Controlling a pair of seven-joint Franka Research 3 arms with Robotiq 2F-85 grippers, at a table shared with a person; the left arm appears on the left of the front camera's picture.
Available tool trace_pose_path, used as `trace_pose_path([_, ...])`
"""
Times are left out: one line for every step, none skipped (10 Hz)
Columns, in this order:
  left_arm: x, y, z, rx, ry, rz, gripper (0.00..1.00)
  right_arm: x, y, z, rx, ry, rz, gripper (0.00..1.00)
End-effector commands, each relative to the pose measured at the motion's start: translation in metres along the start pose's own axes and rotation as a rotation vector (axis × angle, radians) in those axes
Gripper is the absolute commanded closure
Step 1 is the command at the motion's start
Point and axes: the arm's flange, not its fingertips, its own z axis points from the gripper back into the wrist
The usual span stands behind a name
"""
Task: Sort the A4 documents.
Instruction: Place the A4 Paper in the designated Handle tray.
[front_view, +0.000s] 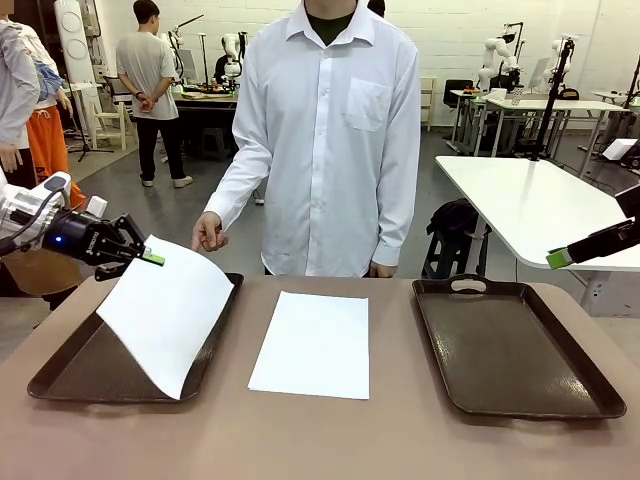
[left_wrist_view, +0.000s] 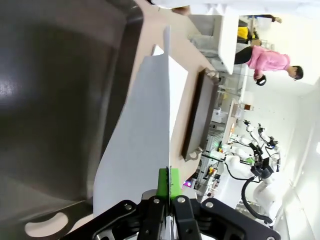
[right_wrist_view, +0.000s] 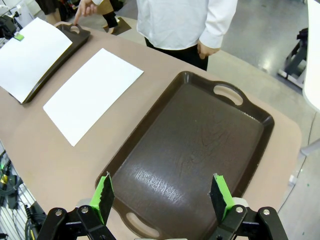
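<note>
Table (front_view: 320, 440): brown top, carrying two trays with one sheet lying between them.
Person (front_view: 330, 140): white shirt, standing at the far edge, facing the arms.
Right tray (front_view: 510, 350): dark brown, sitting flat on the right side, nothing lying in it.
Left tray (front_view: 70, 375): dark brown, sitting on the left side, partly covered by the raised sheet.
Held A4 sheet (front_view: 165, 310): hanging tilted over the left tray, top corner lifted, low edge reaching the tray's near right rim.
Flat A4 sheet (front_view: 312, 345): lying on the bare table between the trays, touching neither.
Left gripper (front_view: 150, 257): fingers pressing together, pinching the held sheet's upper corner.
Right gripper (right_wrist_view: 162, 192): fingers standing spread wide, hovering over the right tray's near end, gripping nothing.
Hand (front_view: 208, 232): the person's, hanging at the left tray's far edge, finger pointing down.
</note>
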Motion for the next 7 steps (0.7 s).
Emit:
trace_pose_path([0.012,0.012,0.001,0.071,0.007,-0.012,0.99,-0.001,-0.002,-0.003,0.017,-0.006,0.003,0.0])
trace_pose_path([0.016,0.02,0.003,0.066,0.002,-0.013,0.99,-0.001,-0.002,-0.003,0.017,-0.006,0.003,0.0])
trace_pose_path([0.018,0.027,0.006,0.077,-0.008,-0.012,0.99,-0.001,-0.002,-0.003,0.017,-0.006,0.003,0.0])
trace_pose_path([0.02,0.032,0.01,0.106,-0.039,-0.016,0.99,-0.001,-0.002,-0.003,0.017,-0.006,0.003,0.0])
trace_pose_path([0.025,0.038,0.015,0.148,-0.07,-0.013,0.99,-0.001,-0.002,-0.003,0.017,-0.006,0.003,0.0])
trace_pose_path([0.03,0.042,0.015,0.178,-0.068,-0.011,0.99,-0.001,-0.002,-0.003,0.017,-0.006,0.003,0.0])
trace_pose_path([0.035,0.046,0.012,0.191,-0.05,-0.014,0.99,-0.001,-0.002,-0.003,0.017,-0.006,0.003,0.0])
